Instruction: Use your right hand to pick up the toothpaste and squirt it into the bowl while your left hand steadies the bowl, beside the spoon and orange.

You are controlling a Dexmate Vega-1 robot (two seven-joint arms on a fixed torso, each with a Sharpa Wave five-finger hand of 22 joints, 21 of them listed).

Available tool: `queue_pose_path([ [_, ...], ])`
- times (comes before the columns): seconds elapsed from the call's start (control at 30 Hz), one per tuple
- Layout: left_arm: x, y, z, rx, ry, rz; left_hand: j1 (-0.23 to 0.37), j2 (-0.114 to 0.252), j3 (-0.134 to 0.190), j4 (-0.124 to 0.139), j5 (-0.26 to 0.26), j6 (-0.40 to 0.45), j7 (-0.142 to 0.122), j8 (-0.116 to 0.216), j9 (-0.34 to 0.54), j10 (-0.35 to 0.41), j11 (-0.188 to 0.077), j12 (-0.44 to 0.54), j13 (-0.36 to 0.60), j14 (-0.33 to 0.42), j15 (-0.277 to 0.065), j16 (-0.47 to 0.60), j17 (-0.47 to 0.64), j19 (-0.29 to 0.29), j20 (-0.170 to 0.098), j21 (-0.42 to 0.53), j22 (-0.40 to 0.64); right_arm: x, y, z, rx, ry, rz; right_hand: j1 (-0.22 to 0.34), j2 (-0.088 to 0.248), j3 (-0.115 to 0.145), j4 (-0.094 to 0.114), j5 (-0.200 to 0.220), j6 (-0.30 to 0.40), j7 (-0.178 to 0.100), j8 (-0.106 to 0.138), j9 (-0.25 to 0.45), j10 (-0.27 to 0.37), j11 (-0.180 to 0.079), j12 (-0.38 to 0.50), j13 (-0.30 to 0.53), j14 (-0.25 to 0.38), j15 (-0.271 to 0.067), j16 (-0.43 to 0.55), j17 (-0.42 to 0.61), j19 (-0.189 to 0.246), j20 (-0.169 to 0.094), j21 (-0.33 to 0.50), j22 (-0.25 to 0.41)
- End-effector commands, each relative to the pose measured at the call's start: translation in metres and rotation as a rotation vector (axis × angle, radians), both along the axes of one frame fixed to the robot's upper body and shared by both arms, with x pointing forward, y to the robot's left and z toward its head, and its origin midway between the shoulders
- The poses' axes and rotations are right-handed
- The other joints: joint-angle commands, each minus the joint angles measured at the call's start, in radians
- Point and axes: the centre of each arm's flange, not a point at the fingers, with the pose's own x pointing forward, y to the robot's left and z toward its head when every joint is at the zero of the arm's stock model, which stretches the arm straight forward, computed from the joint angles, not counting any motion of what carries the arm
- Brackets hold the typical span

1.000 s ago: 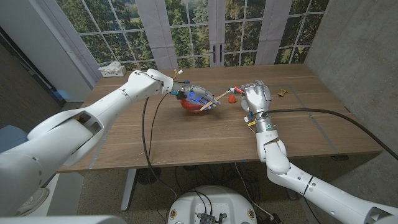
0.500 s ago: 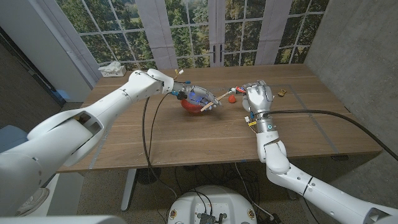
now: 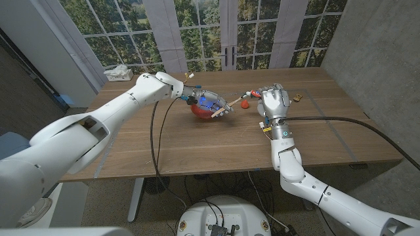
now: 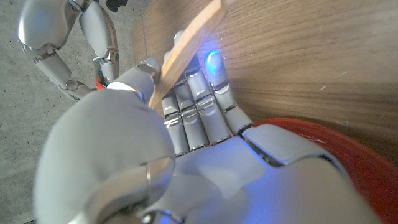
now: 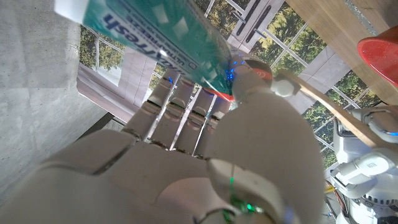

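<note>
Toothpaste in a teal-and-white printed tube sits clamped in the white robot right hand, whose fingers wrap around the tube's body in the right wrist view. In the head view that hand is raised over the wooden table, right of the red round bowl, with the tube's red cap end poking out toward the bowl. A small orange fruit lies just left of the right hand, between it and the bowl. The white robot left hand is raised over the bowl, fingers curled around a spoon and holding it. The pale wooden spoon points toward the right, its handle crossing above the left hand's fingers. A small brown object lies at the far right of the table.
</note>
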Motion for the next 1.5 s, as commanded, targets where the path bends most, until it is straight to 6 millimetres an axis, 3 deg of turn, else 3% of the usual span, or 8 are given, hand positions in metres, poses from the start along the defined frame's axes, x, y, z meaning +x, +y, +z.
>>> queue_pose_path([
  [0.03, 0.003, 0.002, 0.001, -0.008, 0.0, 0.002, 0.12, 0.116, 0.005, 0.001, 0.007, 0.027, 0.019, 0.002, 0.002, 0.175, -0.153, 0.001, 0.004, 0.028, -0.096, 0.006, 0.003, -0.006, -0.088, 0.005, 0.003, 0.003, 0.001, -0.001, -0.006, -0.006, 0.006, 0.027, 0.022, 0.015, 0.006, 0.005, 0.032, -0.022, 0.003, 0.005, 0.056, -0.05, -0.001, 0.105, 0.008, -0.122, -0.005, 0.005, -0.006, -0.057, 0.007, 0.002],
  [0.6, 0.006, 0.005, 0.001, -0.026, 0.006, 0.003, 0.12, 0.116, 0.005, 0.001, 0.007, 0.023, 0.016, 0.001, 0.002, 0.174, -0.154, -0.003, 0.002, 0.028, -0.096, 0.006, 0.002, -0.006, -0.088, 0.005, 0.003, 0.002, -0.004, -0.004, 0.097, -0.1, 0.09, 0.0, 0.032, 0.008, 0.022, -0.002, 0.004, -0.037, -0.012, 0.008, 0.042, -0.054, -0.026, 0.096, 0.018, -0.119, -0.018, 0.027, -0.01, -0.056, 0.021, 0.002],
  [1.5, 0.005, 0.005, 0.0, -0.055, 0.013, -0.004, 0.118, 0.116, 0.004, 0.001, 0.007, 0.02, 0.01, 0.001, 0.003, 0.175, -0.157, -0.008, 0.002, 0.031, -0.095, 0.005, 0.002, -0.005, -0.09, 0.005, 0.002, 0.003, -0.017, 0.004, 0.379, 0.014, 0.228, -0.024, 0.038, 0.002, 0.024, 0.001, -0.013, -0.039, -0.023, 0.01, 0.033, -0.056, -0.045, 0.093, 0.018, -0.115, -0.037, 0.047, -0.01, -0.044, 0.038, 0.002],
])
